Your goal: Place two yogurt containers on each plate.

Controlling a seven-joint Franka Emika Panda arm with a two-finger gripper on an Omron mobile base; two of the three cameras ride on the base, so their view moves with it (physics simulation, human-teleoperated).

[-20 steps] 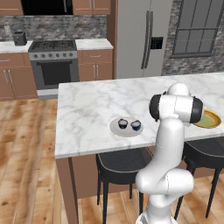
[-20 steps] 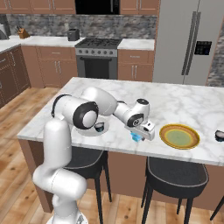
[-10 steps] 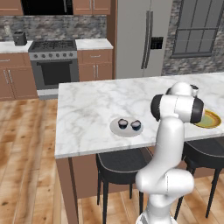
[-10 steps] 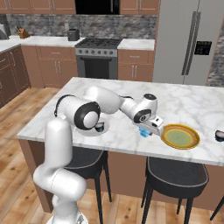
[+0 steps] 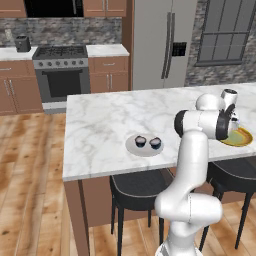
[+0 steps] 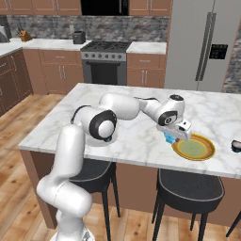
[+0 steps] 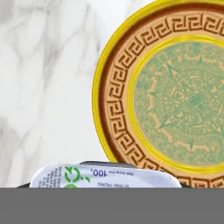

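My gripper point(image 6: 173, 135) is shut on a light blue and whitish yogurt container point(image 6: 168, 137), held just above the counter at the left rim of the yellow-rimmed plate point(image 6: 210, 151). In the hand view the container's pale lid point(image 7: 105, 176) sits at the bottom, with the plate's gold rim point(image 7: 101, 105) and greenish centre just beyond it. Nothing lies on that plate. The pale grey plate point(image 5: 131, 146) carries two dark yogurt containers point(image 5: 140, 141) point(image 5: 155, 143) side by side. Another dark yogurt container point(image 6: 236, 146) stands on the counter right of the yellow-rimmed plate.
The plates sit near the front edge of the marble island point(image 5: 100, 125). Black stools point(image 6: 188, 188) stand under that edge. My own arm point(image 5: 197, 125) blocks part of the yellow-rimmed plate point(image 5: 242, 138) in the left base view. Stove point(image 6: 104, 61) and fridge point(image 6: 207, 42) line the far wall.
My gripper has carried the light blue yogurt container rightward along the counter, up to the left rim of the yellow-rimmed plate. The two dark cups on the grey plate have not moved.
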